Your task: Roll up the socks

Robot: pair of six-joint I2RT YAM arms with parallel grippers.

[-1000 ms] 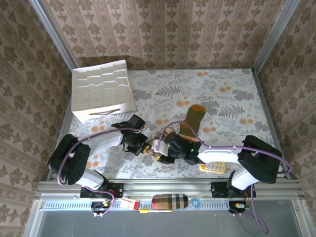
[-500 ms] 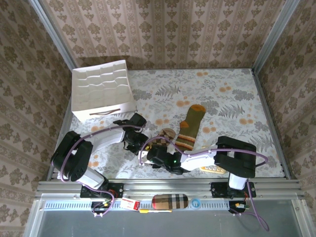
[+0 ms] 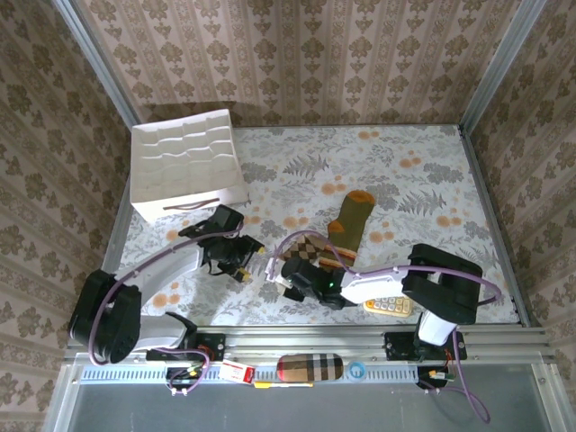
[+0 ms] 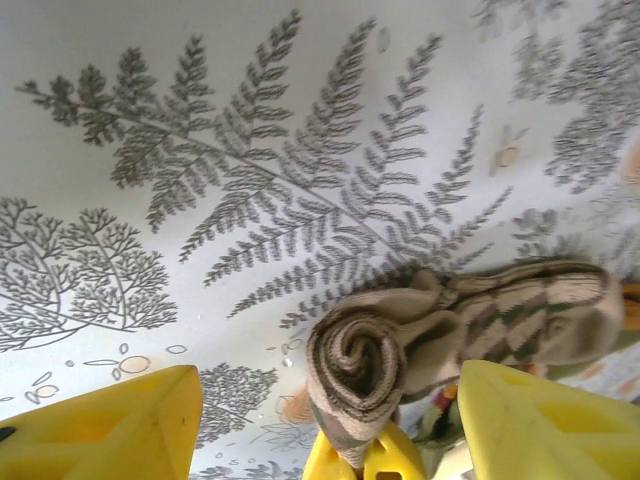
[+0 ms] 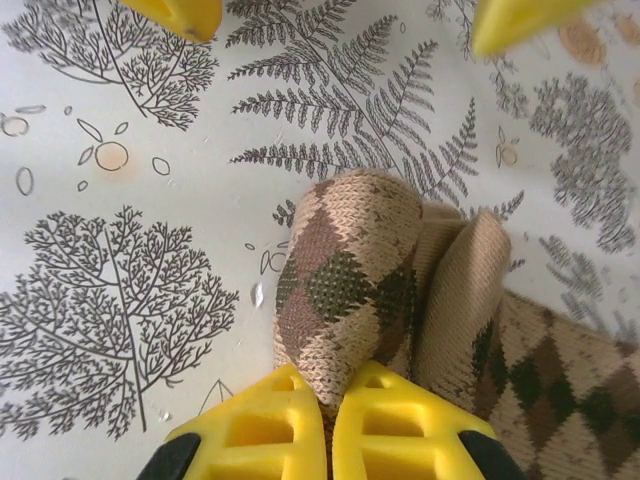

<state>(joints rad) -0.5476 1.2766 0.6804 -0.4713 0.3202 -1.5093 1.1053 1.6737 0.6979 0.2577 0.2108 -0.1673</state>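
The tan-and-brown argyle sock [image 3: 310,249] lies mid-table with its near end wound into a tight roll [image 4: 360,358]. My right gripper [image 5: 330,400] is shut on that roll [image 5: 345,290], pinching its lower edge between the yellow fingers [image 5: 255,430]. It appears from above as [image 3: 290,273]. My left gripper [image 4: 330,400] is open, its yellow fingers [image 4: 100,430] standing wide on either side of the roll without touching it. From above it sits just left of the roll [image 3: 245,263]. The olive green sock [image 3: 351,220] with the orange toe lies flat beside the argyle one, further back.
A white ribbed box [image 3: 184,166] stands at the back left. A yellow keypad-like object [image 3: 389,304] lies under the right arm near the front edge. A beige plaid case [image 3: 309,367] rests on the front rail. Patterned walls close in on three sides.
My left gripper let go of the roll, opened and drew back to the left. My right gripper closed onto the rolled end of the argyle sock.
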